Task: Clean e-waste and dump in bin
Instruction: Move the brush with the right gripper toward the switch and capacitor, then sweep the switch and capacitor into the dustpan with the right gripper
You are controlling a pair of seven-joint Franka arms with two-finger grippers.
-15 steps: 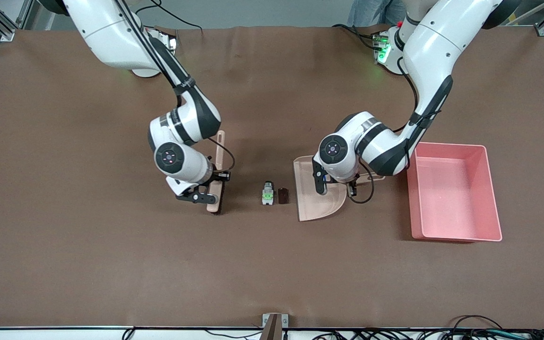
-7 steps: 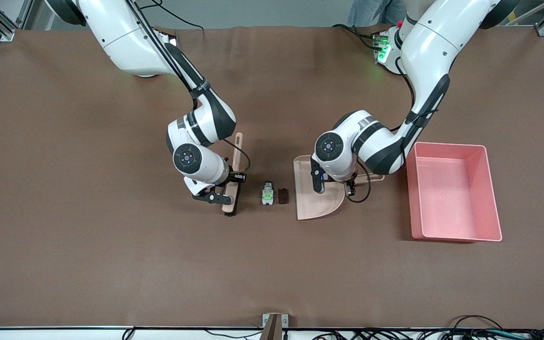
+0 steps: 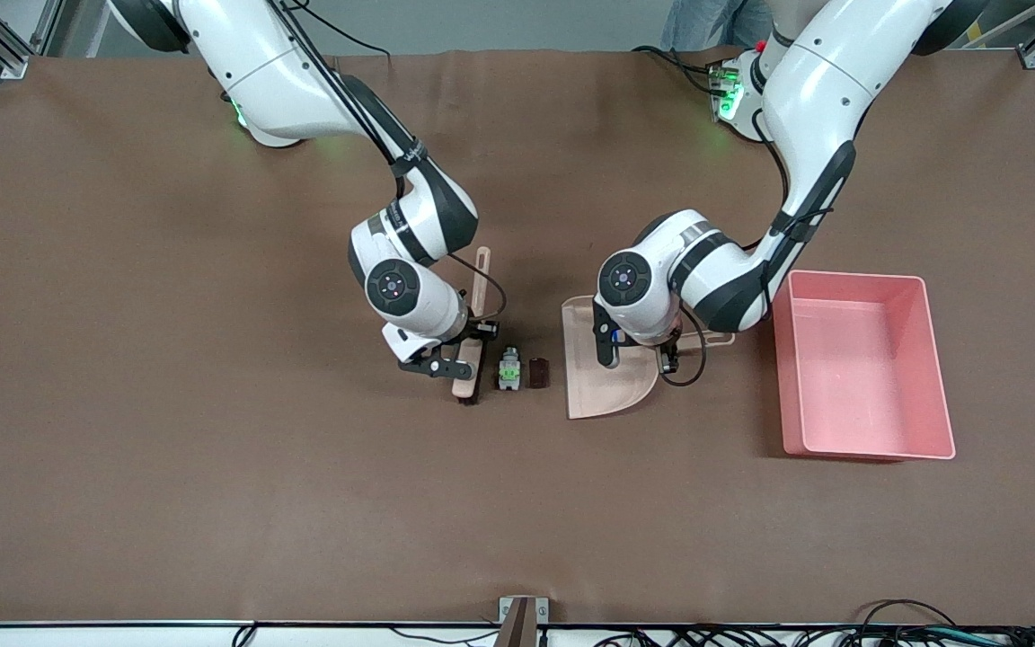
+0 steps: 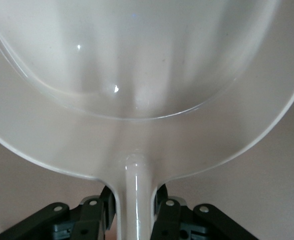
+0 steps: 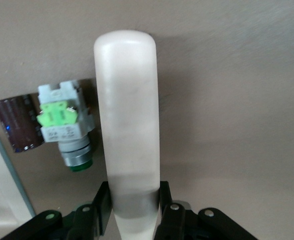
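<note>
Brown matting covers the table (image 3: 167,449), and across it the right arm has carried its brush (image 3: 471,359) steadily toward the left arm's end over the last second. Black bristles down, the brush now stands just beside the e-waste. The sweep itself looks about to begin; neither piece has shifted yet.

The right gripper (image 3: 464,352) is clamped on the beige brush handle, its jaws pinching the shaft low down in the right wrist view. The left gripper (image 3: 661,346) is likewise clamped on the stem of the beige dustpan (image 3: 603,386), which has barely moved and rests on the mat with its straight open edge facing the pieces.

The white-grey component with the green patch (image 3: 508,370) lies nearly against the brush head. The dark brown block (image 3: 538,372) lies just beside it, on the dustpan's side and a little short of the pan's lip. Both sit between brush and pan, in line for a push into it.

The pink bin (image 3: 931,359) waits beside the dustpan, toward the left arm's end, with nothing visible in it.
</note>
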